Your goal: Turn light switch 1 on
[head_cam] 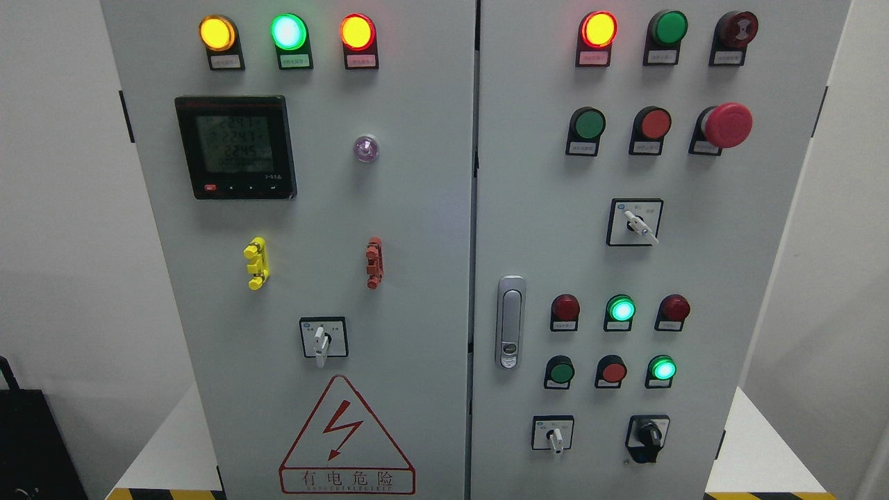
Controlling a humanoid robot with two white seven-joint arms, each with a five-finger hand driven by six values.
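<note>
Lit meter [236,147], mushroom btn [726,125], door latch [510,322], maybe chrome.

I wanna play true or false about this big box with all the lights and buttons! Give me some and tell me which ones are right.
1. The three lights along the top of the left door are all glowing. True: yellow light, green light and red-ringed light are lit.
2. A robot hand is pressing a button. False: no robot hand shows in the picture.
3. The big red mushroom button is on the right door. True.
4. The warning triangle has a lightning bolt inside. True.
5. The little screen is dark. False: it is lit and shows rows of digits.
6. The silver door handle is on the left door. False: it is on the right door, near its left edge.
</note>
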